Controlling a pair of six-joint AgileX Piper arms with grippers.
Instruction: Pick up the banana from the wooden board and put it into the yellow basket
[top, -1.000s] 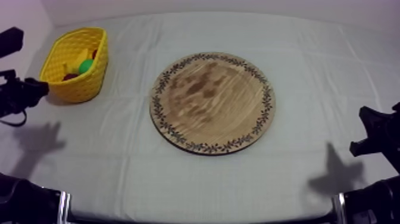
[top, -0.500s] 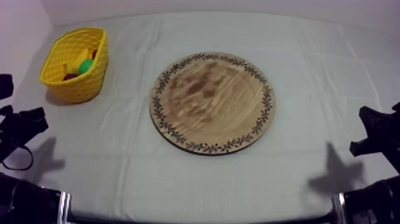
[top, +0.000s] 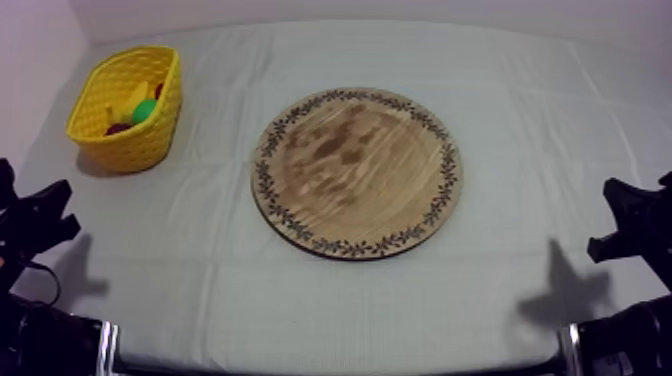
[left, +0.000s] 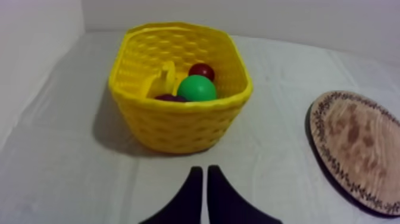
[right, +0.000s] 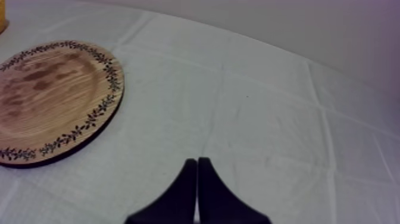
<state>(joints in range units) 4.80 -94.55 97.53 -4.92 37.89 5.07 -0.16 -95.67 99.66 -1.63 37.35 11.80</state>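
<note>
The yellow basket (top: 140, 145) stands at the table's far left. In the left wrist view the basket (left: 184, 122) holds the banana (left: 162, 77), a green fruit (left: 196, 88), a small red fruit (left: 202, 71) and a dark red piece (left: 171, 98). The round wooden board (top: 357, 172) lies in the middle with nothing on it. My left gripper (top: 60, 210) sits low at the left edge, well in front of the basket, its fingers (left: 205, 173) shut as a narrow wedge. My right gripper (top: 605, 218) rests at the right edge, shut (right: 197, 162), beside the board (right: 47, 98).
Grey-white cloth covers the whole table. A wall runs close behind the basket and along the table's left side. The board's rim (left: 357, 149) shows to the right of the basket in the left wrist view. Open cloth lies between basket and board.
My left gripper has drawn back from beside the basket toward the table's front left edge. The right arm has not moved. The basket and board stay put.
</note>
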